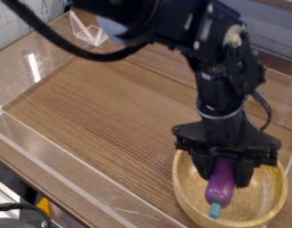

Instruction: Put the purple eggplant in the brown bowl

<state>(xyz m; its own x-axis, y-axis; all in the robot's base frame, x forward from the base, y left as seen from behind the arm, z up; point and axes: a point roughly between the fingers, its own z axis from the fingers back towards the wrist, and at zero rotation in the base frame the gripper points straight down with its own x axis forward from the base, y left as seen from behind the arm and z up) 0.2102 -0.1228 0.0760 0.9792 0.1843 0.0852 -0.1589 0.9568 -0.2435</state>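
Lab test bench, wood-grain tabletop (101, 107), clear acrylic walls (65, 183) fencing it, black robot arm (220, 71)

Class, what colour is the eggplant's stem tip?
Teal-blue, on the eggplant in the camera view.

Soft even daylight — slightly blurred arm (173, 36)

The black arm is reached in from the bench's far edge, its wrist bent steeply downward; the hand (223, 181) is clamped, fingers pointing down.
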